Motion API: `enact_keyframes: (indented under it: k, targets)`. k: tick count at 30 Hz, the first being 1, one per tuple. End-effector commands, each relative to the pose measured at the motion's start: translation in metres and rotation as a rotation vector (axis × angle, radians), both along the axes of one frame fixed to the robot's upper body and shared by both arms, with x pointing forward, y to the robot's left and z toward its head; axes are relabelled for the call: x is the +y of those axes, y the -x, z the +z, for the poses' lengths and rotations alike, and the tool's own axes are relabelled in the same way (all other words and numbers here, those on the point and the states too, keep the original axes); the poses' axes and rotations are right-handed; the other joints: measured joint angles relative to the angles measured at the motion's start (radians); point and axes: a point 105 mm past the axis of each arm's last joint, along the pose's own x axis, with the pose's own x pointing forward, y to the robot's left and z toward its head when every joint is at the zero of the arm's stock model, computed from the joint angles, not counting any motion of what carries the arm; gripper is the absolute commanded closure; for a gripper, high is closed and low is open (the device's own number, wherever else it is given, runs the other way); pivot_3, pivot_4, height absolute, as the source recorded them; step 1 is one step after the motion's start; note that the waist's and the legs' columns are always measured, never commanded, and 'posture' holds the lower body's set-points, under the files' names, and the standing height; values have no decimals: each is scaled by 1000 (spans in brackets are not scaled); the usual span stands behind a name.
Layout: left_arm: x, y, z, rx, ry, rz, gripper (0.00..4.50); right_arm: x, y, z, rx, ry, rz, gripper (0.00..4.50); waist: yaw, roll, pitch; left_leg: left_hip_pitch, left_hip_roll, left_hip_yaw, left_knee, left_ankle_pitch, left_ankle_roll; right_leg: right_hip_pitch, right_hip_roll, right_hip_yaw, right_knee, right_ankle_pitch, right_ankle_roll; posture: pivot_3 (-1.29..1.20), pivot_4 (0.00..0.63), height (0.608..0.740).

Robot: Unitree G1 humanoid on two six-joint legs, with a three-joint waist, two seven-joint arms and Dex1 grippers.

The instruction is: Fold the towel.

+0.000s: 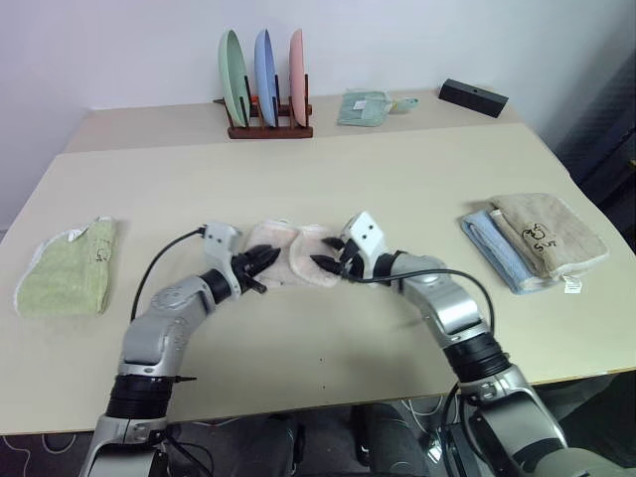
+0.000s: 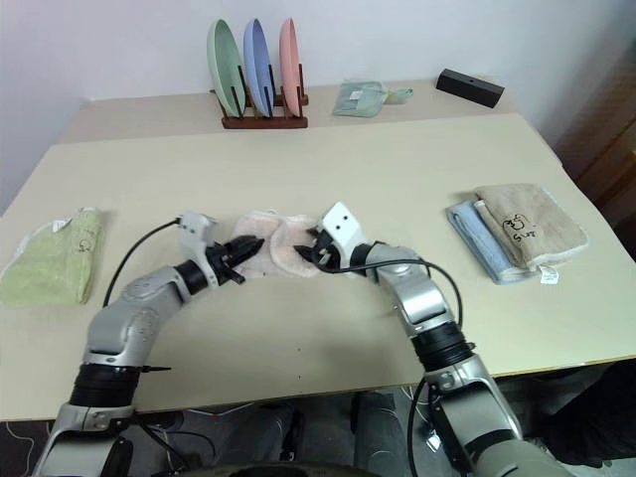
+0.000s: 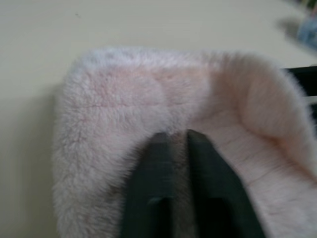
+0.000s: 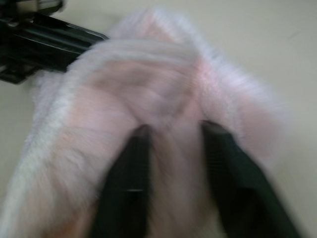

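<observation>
Two silver-grey arms with rounded metal shells and black ribbed joint bands at elbow and forearm. White boxy wrist housings behind each gripper, small dark holes on the right one. Left gripper [image 1: 260, 262] and right gripper [image 1: 328, 264] each ending in two black tapered fingers. Thin black cables looping from each wrist back along the arm.

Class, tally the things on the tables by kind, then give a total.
Towels: 5 (pink towel, green, beige, blue, teal)
Plates: 3
Plate rack: 1
Black box: 1
Total: 10
</observation>
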Motion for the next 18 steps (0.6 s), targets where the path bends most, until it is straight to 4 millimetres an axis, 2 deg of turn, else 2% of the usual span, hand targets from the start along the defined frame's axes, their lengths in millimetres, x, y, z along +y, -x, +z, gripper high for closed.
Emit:
enact_keyframes:
  k: [1, 2, 4, 7, 9, 11, 16, 18]
  targets:
    - [36, 4, 41, -45, 175, 125, 1671, -9, 8, 45, -137, -33, 44, 629, 0, 0, 0, 0, 0, 0, 0, 0, 0, 0, 0, 0, 0, 0, 0, 0, 150, 730]
    - [45, 5, 37, 9, 200, 166, 1179, -13, 13, 48, -148, -20, 53, 167, -1, 0, 0, 1, 0, 0, 0, 0, 0, 0, 0, 0, 0, 0, 0, 0, 150, 730]
    - [52, 10, 24, 110, 246, 189, 182, -18, 21, 50, -169, 16, 77, 0, -1, 0, 0, 1, 0, 0, -1, 0, 0, 0, 0, 0, 0, 0, 0, 0, 150, 730]
    - [50, 15, 6, 225, 256, 188, 182, -20, 27, 50, -180, 44, 97, 0, -1, 0, 0, 1, 0, 0, -1, 0, 0, 1, 0, 0, 0, 0, 0, 0, 150, 730]
    - [39, 17, -13, 313, 250, 169, 182, -17, 32, 50, -182, 50, 121, 0, 1, 0, 0, 1, 0, 0, 0, 0, 0, 1, 0, 0, 0, 0, 0, 0, 150, 730]
    - [26, 17, -21, 353, 244, 136, 182, -15, 34, 49, -185, 55, 135, 0, 5, -1, 0, 2, 0, 0, 0, 0, 0, 2, 0, 0, 0, 0, 0, 0, 150, 730]
    - [-12, 10, -21, 365, 288, 36, 182, -9, 37, 44, -196, 79, 143, 0, 10, -1, 0, 3, -1, 0, 0, 0, 0, 4, -1, 0, -1, 0, 0, 0, 150, 730]
    - [-18, 8, -21, 362, 290, 34, 682, -8, 37, 43, -200, 85, 140, 0, 8, -1, 0, 2, -1, -1, 1, 0, 0, 4, -2, -1, -1, 0, 0, 0, 150, 730]
